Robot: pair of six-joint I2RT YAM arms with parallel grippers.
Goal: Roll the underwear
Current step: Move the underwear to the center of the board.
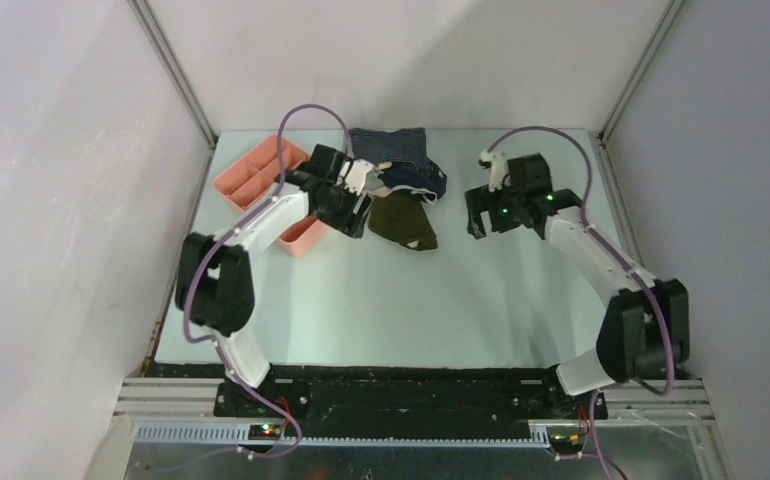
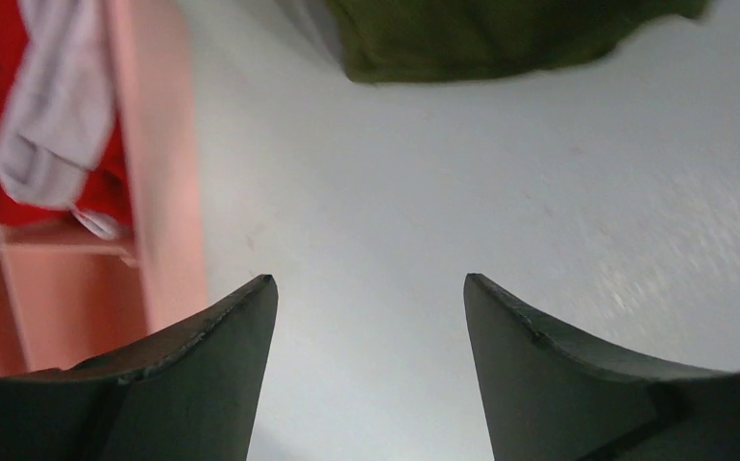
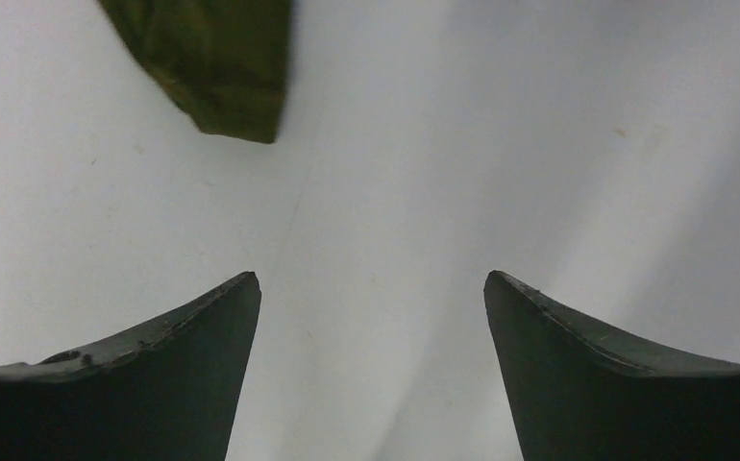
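Observation:
The dark olive-green underwear (image 1: 402,222) lies flat on the table near the back middle. It shows at the top of the left wrist view (image 2: 501,38) and as a corner at the top left of the right wrist view (image 3: 217,62). My left gripper (image 1: 353,215) is open and empty just left of it, over bare table (image 2: 370,288). My right gripper (image 1: 481,222) is open and empty to the right of it, a little apart (image 3: 371,283).
A navy white-trimmed garment (image 1: 416,182) and a blue-grey striped garment (image 1: 391,145) lie just behind the underwear. A pink divided bin (image 1: 261,185) stands at the back left; in the left wrist view it (image 2: 160,192) holds red and white cloth (image 2: 54,115). Walls enclose the table.

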